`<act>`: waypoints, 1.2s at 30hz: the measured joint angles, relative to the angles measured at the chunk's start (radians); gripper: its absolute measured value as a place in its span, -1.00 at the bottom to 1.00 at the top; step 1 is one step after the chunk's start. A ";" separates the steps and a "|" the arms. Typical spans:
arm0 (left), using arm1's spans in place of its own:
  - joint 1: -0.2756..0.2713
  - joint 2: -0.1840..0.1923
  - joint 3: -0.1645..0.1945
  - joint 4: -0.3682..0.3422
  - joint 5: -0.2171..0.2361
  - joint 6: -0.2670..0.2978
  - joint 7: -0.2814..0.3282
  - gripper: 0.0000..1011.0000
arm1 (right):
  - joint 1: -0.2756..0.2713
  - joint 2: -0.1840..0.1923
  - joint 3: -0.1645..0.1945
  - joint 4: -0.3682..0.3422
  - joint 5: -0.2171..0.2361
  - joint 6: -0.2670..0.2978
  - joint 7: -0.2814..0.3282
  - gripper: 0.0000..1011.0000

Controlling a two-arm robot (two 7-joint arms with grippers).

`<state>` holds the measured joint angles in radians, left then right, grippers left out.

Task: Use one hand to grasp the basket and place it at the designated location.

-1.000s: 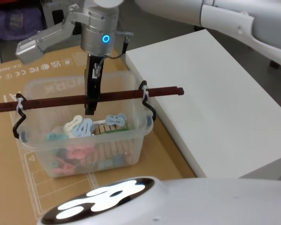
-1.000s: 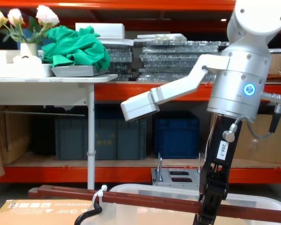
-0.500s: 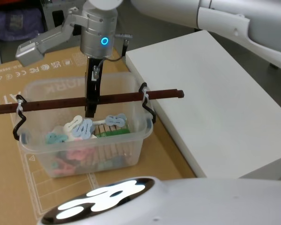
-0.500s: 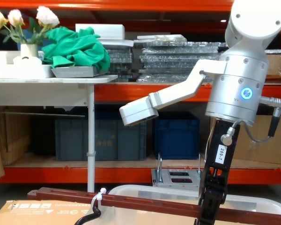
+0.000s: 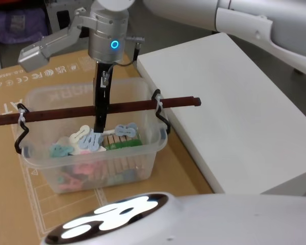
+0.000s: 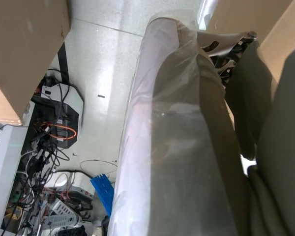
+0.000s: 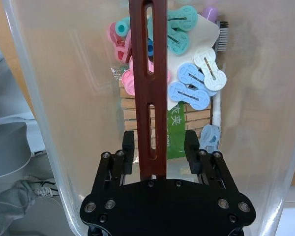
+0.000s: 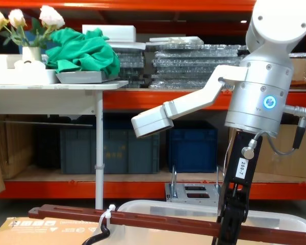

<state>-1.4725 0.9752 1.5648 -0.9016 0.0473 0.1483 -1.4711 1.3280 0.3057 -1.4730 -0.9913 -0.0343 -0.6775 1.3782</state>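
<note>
At basket (image 5: 137,158): right gripper (image 5: 98,130) straddles bar handle (image 5: 56,113)
Head: basket near cardboard's (image 5: 5,204) right edge, just beside white table (image 5: 234,102). Right wrist: jaws parted, one each side of bar handle (image 7: 153,73), small gaps, gripping nothing. Chest: right gripper (image 8: 229,229) crosses bar handle (image 8: 158,223)

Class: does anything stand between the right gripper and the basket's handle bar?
Nothing visible does. The right gripper straddles the dark red-brown bar above the basket, with one finger on either side of it and a small gap showing at each.
</note>
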 joint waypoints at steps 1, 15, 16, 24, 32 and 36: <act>0.000 0.000 0.000 0.000 0.000 0.000 0.000 -1.00 | 0.000 0.000 0.000 0.000 0.000 0.000 0.000 0.21; 0.000 0.000 0.000 0.000 0.000 0.000 0.000 -1.00 | 0.000 0.001 0.001 -0.001 -0.001 -0.002 -0.001 0.98; 0.000 0.000 0.000 0.000 0.000 0.000 0.000 -1.00 | 0.000 0.001 0.001 -0.001 -0.001 -0.003 -0.002 0.98; 0.000 0.000 0.000 0.000 0.000 0.000 0.000 -1.00 | 0.000 0.001 0.002 -0.001 -0.001 -0.003 -0.002 0.98; 0.000 0.000 0.000 0.000 0.000 0.000 0.000 -1.00 | 0.000 0.001 0.005 0.000 -0.012 -0.010 -0.013 0.98; 0.000 0.000 0.000 0.000 0.000 0.000 0.000 -1.00 | 0.003 -0.004 0.002 0.003 -0.016 -0.023 -0.010 0.98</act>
<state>-1.4726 0.9752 1.5648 -0.9015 0.0473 0.1483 -1.4711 1.3315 0.3022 -1.4711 -0.9881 -0.0500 -0.7006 1.3687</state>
